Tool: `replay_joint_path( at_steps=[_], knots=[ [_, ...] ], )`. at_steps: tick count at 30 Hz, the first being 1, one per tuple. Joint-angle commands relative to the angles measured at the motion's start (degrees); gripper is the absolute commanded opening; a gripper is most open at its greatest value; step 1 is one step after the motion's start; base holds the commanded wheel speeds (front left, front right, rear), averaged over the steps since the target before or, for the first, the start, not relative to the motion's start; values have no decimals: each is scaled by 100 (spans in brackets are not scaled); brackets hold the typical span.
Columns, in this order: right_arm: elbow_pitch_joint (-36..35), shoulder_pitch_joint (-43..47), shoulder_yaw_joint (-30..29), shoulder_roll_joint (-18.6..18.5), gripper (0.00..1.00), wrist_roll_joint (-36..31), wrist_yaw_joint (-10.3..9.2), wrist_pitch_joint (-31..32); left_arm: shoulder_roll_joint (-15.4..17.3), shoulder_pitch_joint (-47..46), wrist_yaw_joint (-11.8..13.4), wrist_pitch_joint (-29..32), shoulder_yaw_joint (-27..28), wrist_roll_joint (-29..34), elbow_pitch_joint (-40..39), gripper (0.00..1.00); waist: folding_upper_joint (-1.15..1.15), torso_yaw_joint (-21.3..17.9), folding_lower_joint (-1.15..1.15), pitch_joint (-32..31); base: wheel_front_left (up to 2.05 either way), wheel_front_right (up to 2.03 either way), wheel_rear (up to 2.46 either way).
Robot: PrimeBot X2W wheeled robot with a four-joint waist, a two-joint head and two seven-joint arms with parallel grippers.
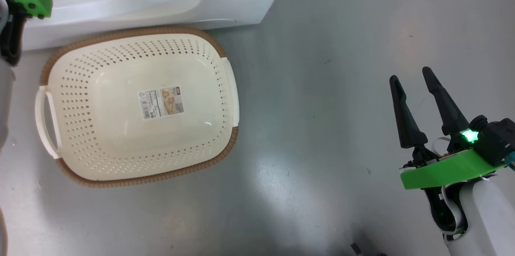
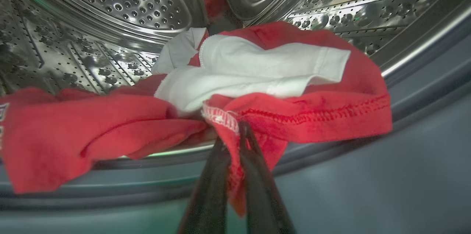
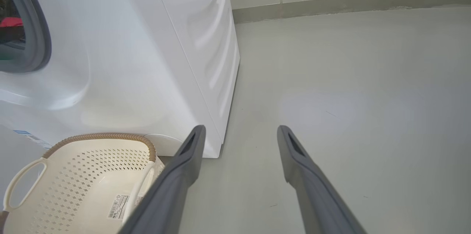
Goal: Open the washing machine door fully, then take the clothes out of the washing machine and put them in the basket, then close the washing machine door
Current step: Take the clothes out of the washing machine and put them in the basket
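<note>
In the left wrist view the left gripper has its two dark fingers pinched together on a hem of the red and white clothes. The clothes lie at the mouth of the steel drum and hang over its lip onto the grey ring toward 6 o'clock. In the head view the basket sits on the grey floor at 9 o'clock, a paper sticker on its bottom, its far rim just beside the washing machine at 11 o'clock. The right gripper hangs at 4 o'clock above the floor, jaws wide apart, holding nothing, well apart from the basket.
</note>
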Motion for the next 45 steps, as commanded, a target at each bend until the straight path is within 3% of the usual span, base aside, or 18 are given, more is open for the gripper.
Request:
replay_joint_path(
  at_steps=[1,7,18,34,45],
  knots=[
    [-126,55,90,-59,100,-11,35,-36,238,44,4,-81,58,-42,-138,0,0,30,0,-36,0,0,0],
    [-136,99,26,-110,100,-26,35,-36,246,266,16,-116,225,-89,-561,0,0,129,0,-182,0,0,0],
    [-97,212,-33,-212,100,-41,35,-36,191,1423,234,-118,1211,391,-2003,0,0,275,0,-587,0,0,0],
    [-15,495,-153,-296,100,-41,35,-36,-359,3088,153,-119,2732,1376,-3526,0,0,385,0,-1275,0,0,0],
    [32,715,-279,-304,100,-51,35,-36,-787,4082,35,-119,3393,1909,-4491,0,0,443,0,-1686,0,0,0]
  ],
)
